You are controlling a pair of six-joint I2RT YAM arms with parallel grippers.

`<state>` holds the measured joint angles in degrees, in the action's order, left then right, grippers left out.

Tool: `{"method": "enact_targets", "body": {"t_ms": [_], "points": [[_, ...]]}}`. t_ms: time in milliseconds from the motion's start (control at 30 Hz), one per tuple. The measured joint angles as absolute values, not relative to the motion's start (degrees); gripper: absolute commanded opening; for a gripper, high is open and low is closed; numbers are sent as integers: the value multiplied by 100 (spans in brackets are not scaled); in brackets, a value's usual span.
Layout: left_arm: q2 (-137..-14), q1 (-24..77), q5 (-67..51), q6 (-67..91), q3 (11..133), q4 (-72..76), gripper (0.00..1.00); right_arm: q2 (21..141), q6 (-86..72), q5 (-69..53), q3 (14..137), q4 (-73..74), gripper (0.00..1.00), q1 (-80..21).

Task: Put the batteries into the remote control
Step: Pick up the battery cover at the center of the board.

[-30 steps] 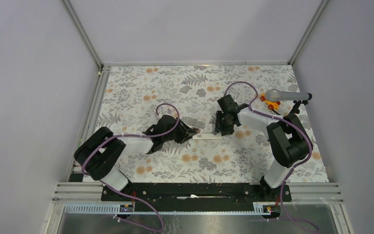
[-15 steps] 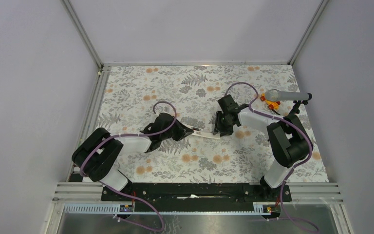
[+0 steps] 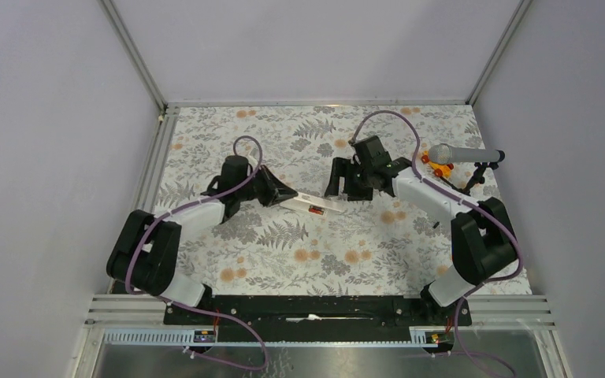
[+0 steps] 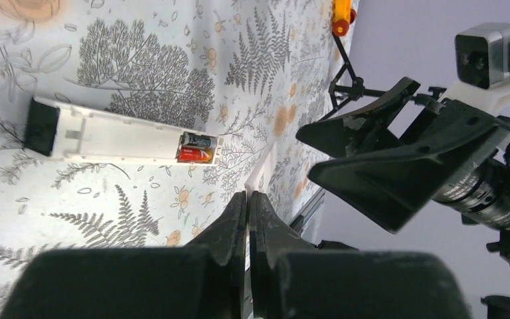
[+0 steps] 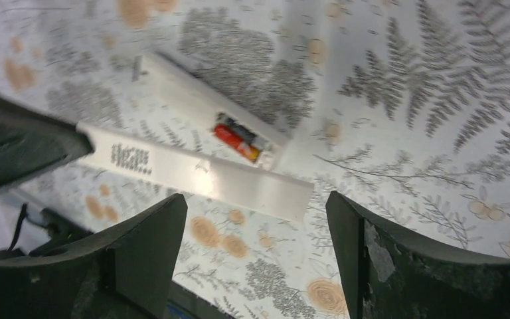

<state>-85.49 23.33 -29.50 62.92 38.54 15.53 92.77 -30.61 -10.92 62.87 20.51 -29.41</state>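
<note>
The white remote control (image 4: 116, 136) lies flat on the floral table with its back open and its dark end away from the batteries. Red-and-black batteries (image 4: 196, 146) sit in its compartment, also in the right wrist view (image 5: 240, 141) and the top view (image 3: 316, 210). My left gripper (image 4: 247, 196) is shut on one end of the thin white cover strip (image 5: 192, 169), held well above the table beside the remote (image 5: 186, 93). My right gripper (image 5: 257, 199) is open and empty, hovering over the strip's free end. From above, the left gripper (image 3: 287, 194) and right gripper (image 3: 343, 179) flank the remote (image 3: 327, 208).
A grey microphone (image 3: 457, 152) on a black stand (image 3: 479, 175) and an orange-and-yellow toy piece (image 3: 439, 167) stand at the far right. Metal rails (image 3: 146, 189) border the floral mat on the left and near sides.
My left gripper has swung back and left, carrying the cover strip. My right gripper has moved back and left off the remote's end. The batteries in the remote now show from above.
</note>
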Motion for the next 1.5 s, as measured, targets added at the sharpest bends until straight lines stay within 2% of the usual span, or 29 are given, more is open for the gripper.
{"method": "enact_targets", "body": {"t_ms": [233,367,500,733,1033,1133,1233,1267,1300,1367,1467,1500], "points": [[-8252,1575,-4215,4947,4711,224,0,8801,-2641,-2270,6309,1457,88,-2961],[-8027,1229,-4797,4510,4823,-84,0,8785,-2687,-2375,6309,1380,90,-2969],[-7957,812,-5323,4331,4831,-209,0,8733,-3155,-2567,6149,985,88,-2969],[-7957,336,-5885,4567,4821,10,0,8331,-4386,-3293,5389,-567,83,-2971],[-7955,141,-6202,5568,4670,1291,0,8486,-5127,-3793,5391,-1559,54,-2971],[-7957,141,-6261,5708,4657,1461,0,8558,-5295,-3852,5391,-1717,38,-2974],[-7955,141,-6285,5771,4641,1518,0,8558,-5358,-3852,5391,-1800,14,-2974],[-7957,141,-6285,5791,4635,1527,13,8560,-5408,-3850,5391,-1837,2,-2971],[-7957,134,-6281,5793,4633,1531,30,8562,-5448,-3854,5391,-1879,0,-2971],[-7957,121,-6237,5717,4630,1483,59,8562,-5516,-3865,5393,-1949,0,-2974],[-7955,102,-6156,5529,4635,1205,96,8562,-5441,-3715,5395,-1800,0,-2991],[-7950,99,-6080,5413,4646,1009,98,8578,-5365,-3632,5395,-1667,0,-2989]]}}
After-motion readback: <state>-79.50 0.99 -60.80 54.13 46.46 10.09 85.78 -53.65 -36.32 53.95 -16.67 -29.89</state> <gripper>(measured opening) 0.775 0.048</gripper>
